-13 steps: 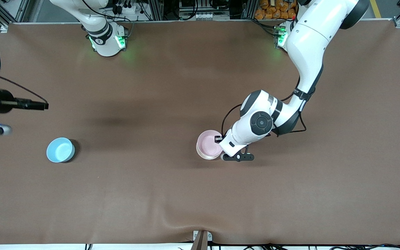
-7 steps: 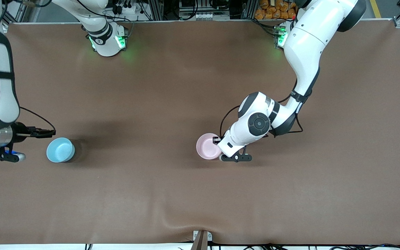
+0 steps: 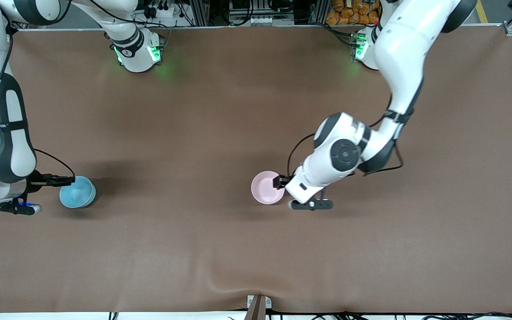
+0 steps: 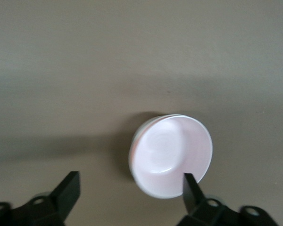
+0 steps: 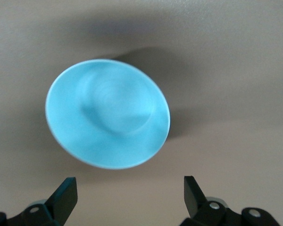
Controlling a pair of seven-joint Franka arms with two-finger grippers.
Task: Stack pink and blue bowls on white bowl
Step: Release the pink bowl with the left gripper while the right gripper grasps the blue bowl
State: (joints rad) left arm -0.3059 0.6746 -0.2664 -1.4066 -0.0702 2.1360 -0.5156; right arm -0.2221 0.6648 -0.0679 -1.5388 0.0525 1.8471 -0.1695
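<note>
A brown table [image 3: 220,111] carried two visible bowls, both empty; the pink bowl [image 3: 266,187] sat near the table's middle, nested in the white bowl [image 4: 142,130], of which only a thin pale rim edge showed under it in the left wrist view; the blue bowl [image 3: 77,192] stood alone toward the right arm's end of the table, well apart from the pink one, at about nine o'clock from it in the front view. The left gripper [image 4: 129,188] hung just over the pink bowl's edge, fingers spread wide and gripping nothing; the right gripper [image 5: 130,194] hovered beside the blue bowl, at its nine o'clock in the front view, jaws apart and empty.
</note>
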